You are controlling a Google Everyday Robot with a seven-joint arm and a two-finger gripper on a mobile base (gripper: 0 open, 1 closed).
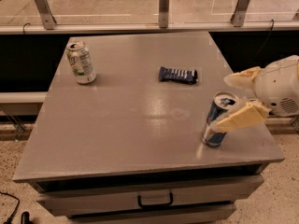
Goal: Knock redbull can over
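Note:
The redbull can [216, 125], slim, blue and silver with an open silver top, stands near the right front corner of the grey table [131, 125]. It stands upright. My gripper [221, 102] reaches in from the right with its cream fingers spread open. One finger [242, 77] is behind the can's top. The other finger [243, 117] lies across the front of the can's upper half, touching or very close to it. The can sits between the two fingers. The gripper holds nothing.
A white-and-green soda can [81, 62] stands at the back left of the table. A dark blue snack packet [177, 75] lies at the back middle. The table's right edge is just beside the redbull can. A drawer handle [155, 200] is below the front edge. A railing runs behind.

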